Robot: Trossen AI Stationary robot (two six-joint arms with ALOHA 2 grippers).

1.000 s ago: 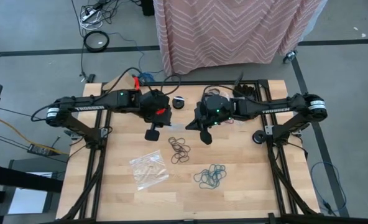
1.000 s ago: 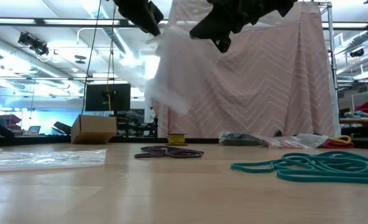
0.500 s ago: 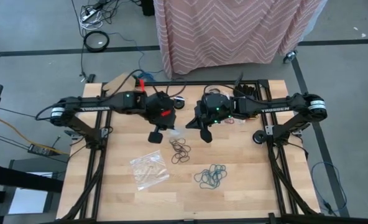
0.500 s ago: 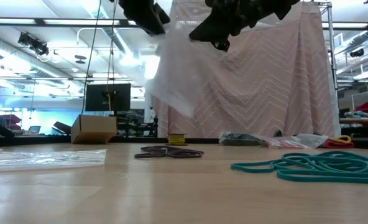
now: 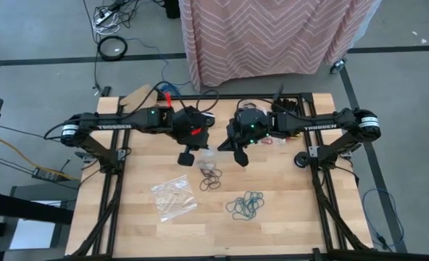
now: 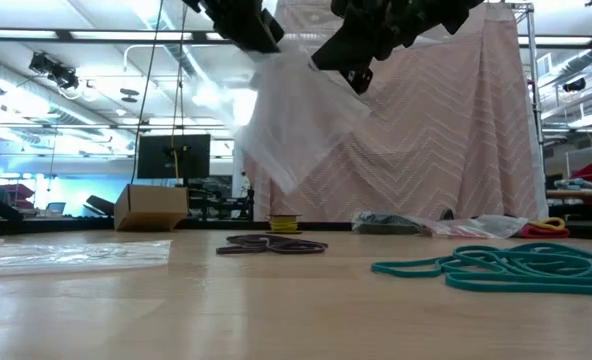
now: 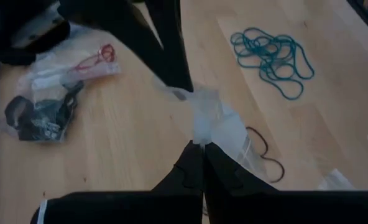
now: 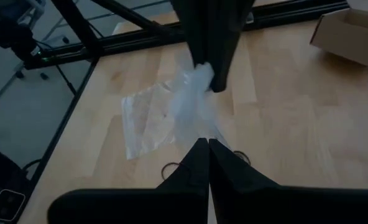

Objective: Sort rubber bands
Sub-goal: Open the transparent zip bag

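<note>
With the left end effector (image 5: 188,157) and right end effector (image 5: 240,159) both clenched on one clear bag (image 6: 296,120) stretched between them, its mouth should be spread gently above the brown bands (image 5: 210,176) directly below on the counter (image 5: 287,210).

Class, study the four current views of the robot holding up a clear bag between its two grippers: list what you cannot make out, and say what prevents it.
- Whether the held clear bag contains rubber bands: low view, it is translucent against the curtain.
- Where the left gripper meets the bag: high view, the arms cover it.
- The count of brown bands: high view, too small and tangled.
- The teal bands: low view, cut off by the right edge.
- The right gripper pinch: high view, too small.
</note>
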